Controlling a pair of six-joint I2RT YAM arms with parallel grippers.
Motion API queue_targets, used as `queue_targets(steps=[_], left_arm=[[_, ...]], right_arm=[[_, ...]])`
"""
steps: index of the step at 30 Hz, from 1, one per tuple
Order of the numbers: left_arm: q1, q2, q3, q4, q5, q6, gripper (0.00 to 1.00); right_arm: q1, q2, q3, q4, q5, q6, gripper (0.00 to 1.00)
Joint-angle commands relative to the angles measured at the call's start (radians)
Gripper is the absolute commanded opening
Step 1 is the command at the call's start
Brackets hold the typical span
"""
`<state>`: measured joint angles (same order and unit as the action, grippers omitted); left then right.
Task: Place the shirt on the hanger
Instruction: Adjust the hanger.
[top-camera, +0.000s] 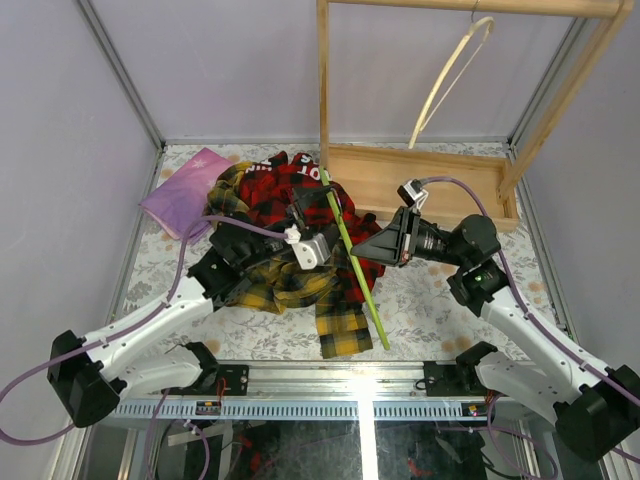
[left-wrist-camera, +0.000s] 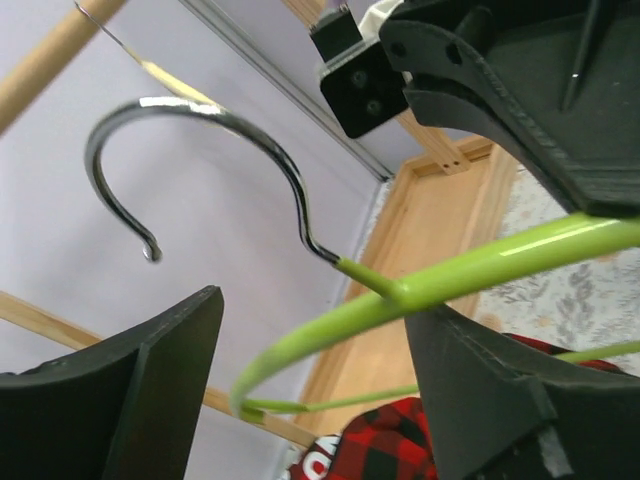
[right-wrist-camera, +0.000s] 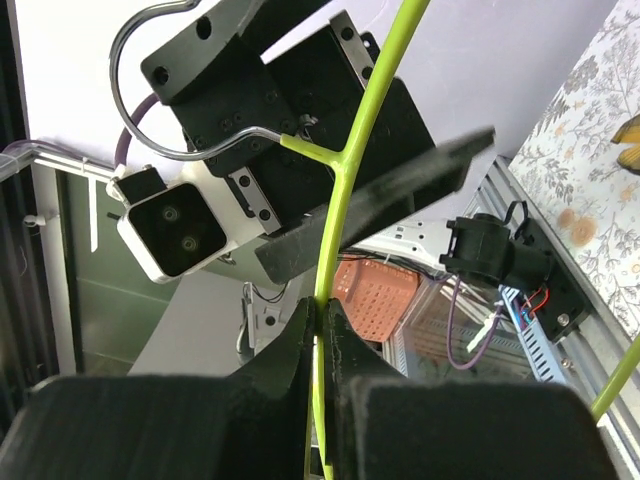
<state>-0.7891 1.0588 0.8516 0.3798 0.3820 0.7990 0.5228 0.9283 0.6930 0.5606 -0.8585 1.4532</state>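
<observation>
Hanger (top-camera: 355, 262) over shirt (top-camera: 300, 285); rack (top-camera: 420, 180) behind, to right.

3 lilac walls (top-camera: 240, 70), floral tabletop (top-camera: 430, 300), wooden rack (top-camera: 323, 80); lighting seemingly overhead.

White arm links (top-camera: 150, 325), black joints (top-camera: 480, 280), purple cables (top-camera: 462, 181); left pincer (left-wrist-camera: 315, 330) and right pincer (right-wrist-camera: 320, 330) black.

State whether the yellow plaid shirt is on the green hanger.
Off. The shirt lies crumpled on the table; the hanger is bare, pinched by the right end effector.
</observation>
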Motion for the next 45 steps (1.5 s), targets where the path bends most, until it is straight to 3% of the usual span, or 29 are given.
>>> queue_targets(steps=[1, 8, 10, 12, 13, 15, 17, 21, 26, 31, 40, 45], left_arm=[[-0.008, 0.017, 0.042, 0.098, 0.002, 0.060, 0.66], [-0.015, 0.023, 0.076, -0.045, 0.044, 0.138, 0.29], [-0.015, 0.016, 0.078, -0.074, 0.049, 0.162, 0.13], [-0.016, 0.005, 0.070, -0.078, 0.045, 0.165, 0.05], [-0.015, 0.000, 0.066, -0.082, 0.041, 0.166, 0.01], [-0.015, -0.014, 0.063, -0.106, 0.036, 0.177, 0.00], [-0.016, -0.026, 0.058, -0.137, 0.031, 0.191, 0.00], [-0.017, -0.045, 0.044, -0.196, -0.007, 0.234, 0.00], [-0.018, -0.048, 0.035, -0.260, -0.059, 0.307, 0.00], [-0.016, -0.032, 0.049, -0.319, -0.107, 0.367, 0.00], [-0.017, 0.008, 0.069, -0.349, -0.112, 0.374, 0.00], [-0.016, 0.029, 0.083, -0.356, -0.115, 0.382, 0.00]], right_arm=[[0.021, -0.004, 0.050, 0.094, -0.015, 0.059, 0.00], [0.023, -0.008, 0.058, 0.085, -0.005, 0.067, 0.00], [0.022, -0.007, 0.068, 0.050, -0.002, 0.044, 0.03], [0.022, -0.008, 0.081, 0.011, 0.004, 0.014, 0.07], [0.022, -0.008, 0.093, -0.019, 0.004, -0.011, 0.15], [0.023, -0.012, 0.132, -0.111, 0.014, -0.089, 0.34], [0.022, -0.023, 0.204, -0.309, 0.066, -0.234, 0.50], [0.024, -0.048, 0.373, -0.746, 0.289, -0.538, 0.65], [0.027, -0.068, 0.450, -0.894, 0.394, -0.652, 0.72], [0.106, -0.073, 0.523, -1.033, 0.584, -0.737, 0.73], [0.417, -0.013, 0.562, -1.074, 0.898, -0.795, 0.69], [0.515, 0.024, 0.559, -1.067, 0.958, -0.819, 0.64]])
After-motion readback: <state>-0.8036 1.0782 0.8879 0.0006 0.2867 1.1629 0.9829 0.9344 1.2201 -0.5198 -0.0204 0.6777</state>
